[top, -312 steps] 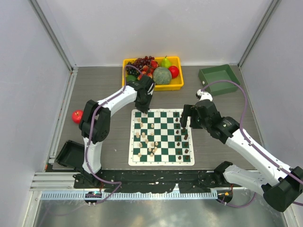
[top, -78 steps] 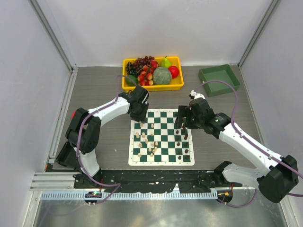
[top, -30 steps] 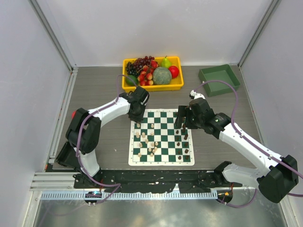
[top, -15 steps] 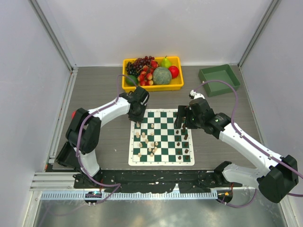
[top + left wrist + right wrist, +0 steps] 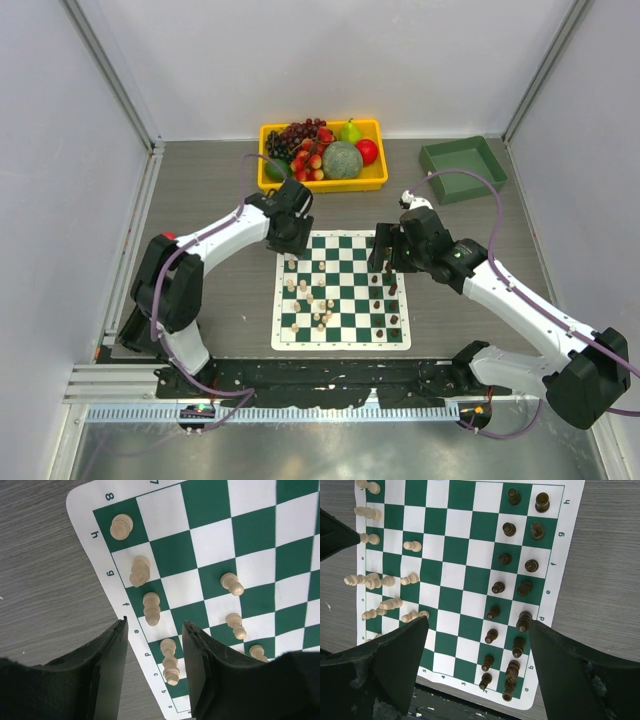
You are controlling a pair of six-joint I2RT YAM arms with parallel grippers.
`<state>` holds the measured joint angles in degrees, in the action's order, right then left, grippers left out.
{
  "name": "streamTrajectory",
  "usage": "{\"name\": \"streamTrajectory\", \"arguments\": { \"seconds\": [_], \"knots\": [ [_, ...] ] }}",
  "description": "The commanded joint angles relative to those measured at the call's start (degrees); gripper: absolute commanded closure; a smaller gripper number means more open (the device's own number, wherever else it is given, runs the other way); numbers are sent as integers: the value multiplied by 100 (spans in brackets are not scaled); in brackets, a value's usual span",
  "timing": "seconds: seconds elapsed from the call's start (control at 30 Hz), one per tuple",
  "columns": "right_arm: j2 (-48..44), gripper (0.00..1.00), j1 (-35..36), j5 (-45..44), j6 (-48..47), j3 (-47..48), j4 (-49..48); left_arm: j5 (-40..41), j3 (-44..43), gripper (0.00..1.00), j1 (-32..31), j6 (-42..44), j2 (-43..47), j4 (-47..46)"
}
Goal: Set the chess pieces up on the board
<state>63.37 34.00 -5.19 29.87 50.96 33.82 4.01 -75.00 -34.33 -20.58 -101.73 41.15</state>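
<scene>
The green and white board [image 5: 341, 290] lies mid-table. Cream chess pieces [image 5: 308, 297] stand on its left side, and dark pieces [image 5: 389, 290] stand in two columns on its right side. My left gripper [image 5: 289, 240] is open and empty above the board's far left corner. In the left wrist view its fingers [image 5: 112, 670] straddle a cream piece [image 5: 171, 660] on the edge column without touching it. My right gripper [image 5: 382, 255] is open wide and empty above the board's far right part. The right wrist view shows the dark pieces [image 5: 520, 587] below it.
A yellow tray [image 5: 322, 155] of fruit stands behind the board. A green bin [image 5: 462, 168] sits at the back right. A red apple [image 5: 160, 240] peeks out behind the left arm. Grey walls close in both sides.
My left gripper has lifted slightly off the far left corner of the board with nothing in it. The right arm has barely moved.
</scene>
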Motion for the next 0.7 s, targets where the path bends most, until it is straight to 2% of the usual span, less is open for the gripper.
{"name": "streamTrajectory", "arguments": {
  "seconds": [0.0, 0.27, 0.67],
  "knots": [
    [-141, 12, -16, 1, 2, -42, -210, -40, -208, 47, -13, 19, 636, 43],
    [-185, 12, -7, -8, 28, -69, -218, -225, 205, 48, -337, 1, 1076, -10],
    [-282, 11, -16, 1, 37, -139, -218, -50, 460, 54, -637, -166, 1033, 51]
  ]
}}
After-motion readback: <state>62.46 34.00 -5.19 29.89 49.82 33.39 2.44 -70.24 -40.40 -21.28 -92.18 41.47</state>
